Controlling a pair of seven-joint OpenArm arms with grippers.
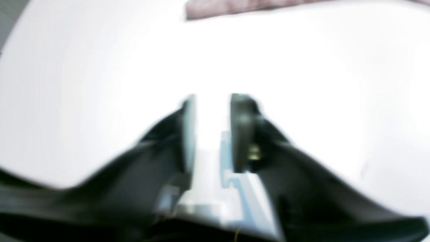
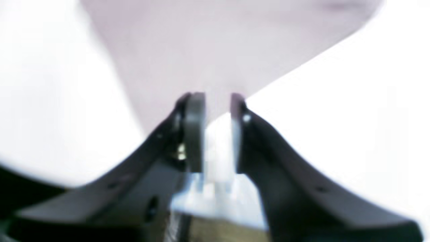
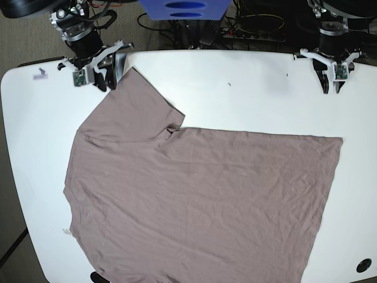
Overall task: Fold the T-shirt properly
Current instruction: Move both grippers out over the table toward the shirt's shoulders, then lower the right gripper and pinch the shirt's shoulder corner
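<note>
Base view: T-shirt (image 3: pixel 194 200) hem cut off below; wrist views blurred; both jaws seemingly parted, empty.

**Sharp overhead view, washed-out wrist views**

The base view is evenly lit and crisp, with barely any shadow around the T-shirt (image 3: pixel 194 200) on the white table (image 3: pixel 247 94). Both wrist views are heavily blurred and overexposed: the table around the shirt glares to featureless white, and straight edges bow toward the frame corners.
</note>
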